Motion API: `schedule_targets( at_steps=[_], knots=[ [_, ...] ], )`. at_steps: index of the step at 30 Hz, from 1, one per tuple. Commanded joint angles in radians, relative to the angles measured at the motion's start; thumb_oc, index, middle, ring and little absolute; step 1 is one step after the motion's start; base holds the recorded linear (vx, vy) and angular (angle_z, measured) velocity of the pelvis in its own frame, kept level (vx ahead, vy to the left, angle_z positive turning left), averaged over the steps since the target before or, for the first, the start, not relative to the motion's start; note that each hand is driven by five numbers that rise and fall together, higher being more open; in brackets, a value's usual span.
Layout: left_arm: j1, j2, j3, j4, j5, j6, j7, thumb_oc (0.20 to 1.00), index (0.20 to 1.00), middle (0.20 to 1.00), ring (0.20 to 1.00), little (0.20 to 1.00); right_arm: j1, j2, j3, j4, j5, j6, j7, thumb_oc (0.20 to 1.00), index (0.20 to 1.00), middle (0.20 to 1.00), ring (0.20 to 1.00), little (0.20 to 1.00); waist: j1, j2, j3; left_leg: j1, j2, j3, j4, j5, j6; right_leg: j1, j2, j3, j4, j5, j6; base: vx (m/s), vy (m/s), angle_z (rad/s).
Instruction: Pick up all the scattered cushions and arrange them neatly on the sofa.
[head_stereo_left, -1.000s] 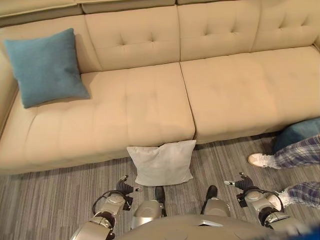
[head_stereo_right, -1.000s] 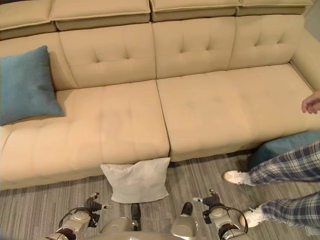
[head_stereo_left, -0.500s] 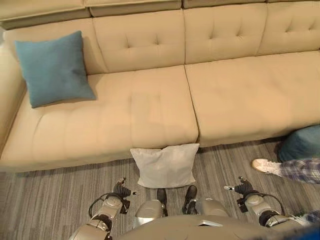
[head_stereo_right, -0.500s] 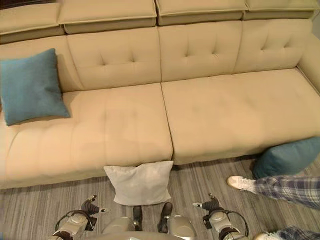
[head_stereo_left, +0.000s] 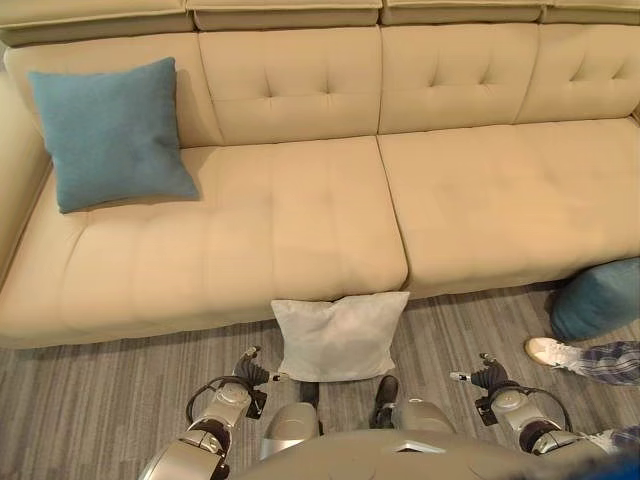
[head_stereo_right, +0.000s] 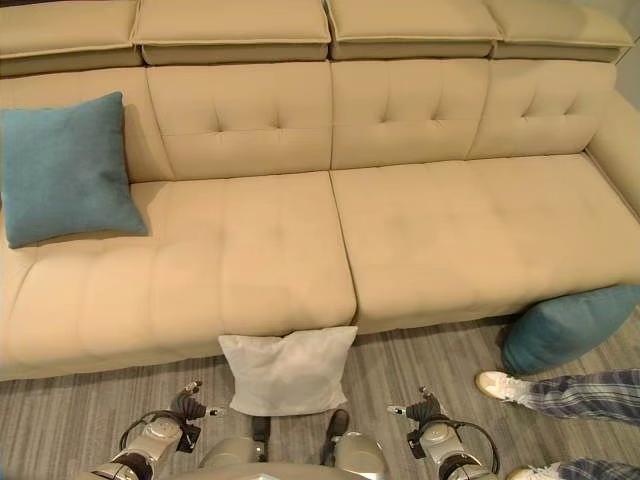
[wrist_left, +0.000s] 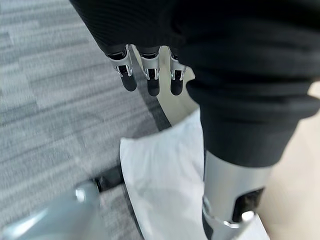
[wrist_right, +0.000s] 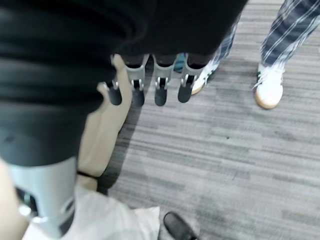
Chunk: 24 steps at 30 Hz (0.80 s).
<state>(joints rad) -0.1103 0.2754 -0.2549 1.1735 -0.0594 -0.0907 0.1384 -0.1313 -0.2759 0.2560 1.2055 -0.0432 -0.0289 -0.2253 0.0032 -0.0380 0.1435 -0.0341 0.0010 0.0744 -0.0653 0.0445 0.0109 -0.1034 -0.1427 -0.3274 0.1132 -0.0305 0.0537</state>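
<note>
Three cushions show: a blue cushion (head_stereo_left: 112, 132) propped upright at the sofa's (head_stereo_left: 330, 220) upper left, a white cushion (head_stereo_left: 337, 336) propped up on the floor (head_stereo_left: 90, 400) at lower centre, its long axis across the frame and top edge touching the sofa front, and a teal cushion (head_stereo_right: 565, 328) at right beside a person's shoe (head_stereo_right: 497, 384). Both the left hand (wrist_left: 147, 75) and right hand (wrist_right: 150, 85) hang relaxed, empty. Since earlier, the camera has shifted and the person has stepped rightward.
</note>
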Motion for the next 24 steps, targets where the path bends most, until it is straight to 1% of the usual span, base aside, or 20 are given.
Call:
schedule_targets(
  at_steps=[1,2,5,7,10,12,13,14,15,18,21,22,24],
  knots=[
    [-0.046,0.016,0.017,-0.041,-0.036,-0.025,0.043,1.000,1.000,1.000,1.000,1.000,-0.047,-0.009,0.005,-0.005,0.028,-0.012,-0.028,1.000,1.000,1.000,1.000,1.000,0.020,-0.027,0.037,-0.041,-0.007,0.012,0.043,-0.076,-0.038,0.003,-0.028,0.077,-0.081,0.070,0.108,-0.09,0.056,0.00],
    [-0.047,0.016,0.017,-0.041,-0.036,-0.025,0.043,1.000,1.000,1.000,1.000,1.000,-0.048,-0.009,0.005,-0.005,0.028,-0.012,-0.028,1.000,1.000,1.000,1.000,1.000,0.020,-0.027,0.036,-0.043,-0.007,0.012,0.044,-0.076,-0.038,0.001,-0.028,0.077,-0.080,0.070,0.108,-0.20,0.050,0.06],
    [-0.118,0.023,0.014,-0.082,-0.109,-0.050,0.082,1.000,1.000,1.000,1.000,1.000,-0.115,-0.009,0.017,-0.040,0.063,-0.014,-0.066,1.000,1.000,1.000,1.000,1.000,0.028,-0.023,0.107,-0.157,-0.010,0.019,0.079,-0.061,-0.037,-0.114,-0.057,0.079,-0.045,0.096,0.105,-0.28,0.017,0.05],
    [-0.138,0.021,0.006,-0.093,-0.131,-0.060,0.095,1.000,1.000,1.000,1.000,1.000,-0.134,-0.012,0.021,-0.048,0.072,-0.014,-0.080,1.000,1.000,1.000,1.000,1.000,0.034,-0.021,0.127,-0.203,-0.008,0.021,0.096,-0.056,-0.039,-0.156,-0.064,0.076,-0.033,0.101,0.099,-0.20,-0.022,0.05],
    [-0.177,0.020,-0.001,-0.119,-0.176,-0.077,0.125,1.000,1.000,1.000,1.000,1.000,-0.173,-0.012,0.025,-0.073,0.095,-0.021,-0.114,1.000,1.000,1.000,1.000,1.000,0.037,-0.017,0.158,-0.283,-0.008,0.018,0.115,-0.034,-0.044,-0.231,-0.074,0.073,-0.012,0.111,0.093,-0.16,-0.032,0.03],
    [-0.207,0.026,-0.006,-0.157,-0.220,-0.096,0.150,1.000,1.000,1.000,1.000,1.000,-0.211,-0.021,0.024,-0.111,0.117,-0.030,-0.152,1.000,1.000,1.000,1.000,1.000,0.037,-0.010,0.182,-0.363,-0.009,0.016,0.130,-0.015,-0.046,-0.315,-0.080,0.068,0.016,0.117,0.090,-0.14,-0.035,0.01],
    [-0.219,0.027,-0.008,-0.167,-0.233,-0.100,0.157,1.000,1.000,1.000,1.000,1.000,-0.223,-0.024,0.020,-0.124,0.127,-0.033,-0.166,1.000,1.000,1.000,1.000,1.000,0.039,-0.006,0.188,-0.376,-0.001,0.010,0.137,-0.033,-0.057,-0.334,-0.076,0.073,0.031,0.095,0.098,-0.05,-0.021,0.11],
    [-0.227,0.026,-0.010,-0.177,-0.243,-0.105,0.161,1.000,1.000,1.000,1.000,1.000,-0.234,-0.025,0.018,-0.136,0.135,-0.036,-0.175,1.000,1.000,1.000,1.000,1.000,0.039,-0.003,0.189,-0.404,0.002,0.009,0.145,-0.029,-0.059,-0.359,-0.079,0.071,0.039,0.095,0.097,-0.07,-0.038,0.14],
    [-0.256,0.030,-0.014,-0.190,-0.263,-0.112,0.180,1.000,1.000,1.000,1.000,1.000,-0.265,-0.031,0.016,-0.156,0.150,-0.042,-0.204,1.000,1.000,1.000,1.000,1.000,0.036,0.000,0.204,-0.461,0.007,0.006,0.160,-0.019,-0.064,-0.418,-0.084,0.067,0.057,0.101,0.099,-0.18,-0.032,0.13],
    [-0.317,0.037,-0.020,-0.216,-0.294,-0.131,0.214,1.000,1.000,1.000,1.000,1.000,-0.335,-0.041,-0.005,-0.197,0.190,-0.074,-0.262,1.000,1.000,1.000,1.000,1.000,0.027,-0.002,0.213,-0.601,0.013,-0.004,0.181,0.003,-0.079,-0.544,-0.087,0.071,0.065,0.115,0.101,-0.15,-0.038,0.10],
    [-0.354,0.046,-0.025,-0.246,-0.304,-0.138,0.228,1.000,1.000,1.000,1.000,1.000,-0.376,-0.049,-0.023,-0.229,0.215,-0.093,-0.292,1.000,1.000,1.000,1.000,1.000,0.020,-0.002,0.215,-0.695,0.015,-0.016,0.199,0.013,-0.084,-0.634,-0.092,0.072,0.086,0.120,0.103,-0.09,-0.016,0.14],
    [-0.395,0.056,-0.031,-0.259,-0.306,-0.140,0.236,1.000,1.000,1.000,1.000,1.000,-0.415,-0.058,-0.031,-0.244,0.234,-0.107,-0.311,1.000,1.000,1.000,1.000,1.000,0.016,0.003,0.221,-0.750,0.017,-0.019,0.206,0.018,-0.090,-0.688,-0.095,0.077,0.093,0.122,0.105,-0.10,-0.011,0.05],
    [-0.429,0.065,-0.035,-0.276,-0.304,-0.144,0.247,1.000,1.000,1.000,1.000,1.000,-0.443,-0.065,-0.036,-0.266,0.242,-0.119,-0.326,1.000,1.000,1.000,1.000,1.000,0.011,0.005,0.220,-0.806,0.017,-0.026,0.213,0.024,-0.094,-0.743,-0.097,0.077,0.105,0.124,0.105,-0.08,-0.009,0.03]
  ],
)
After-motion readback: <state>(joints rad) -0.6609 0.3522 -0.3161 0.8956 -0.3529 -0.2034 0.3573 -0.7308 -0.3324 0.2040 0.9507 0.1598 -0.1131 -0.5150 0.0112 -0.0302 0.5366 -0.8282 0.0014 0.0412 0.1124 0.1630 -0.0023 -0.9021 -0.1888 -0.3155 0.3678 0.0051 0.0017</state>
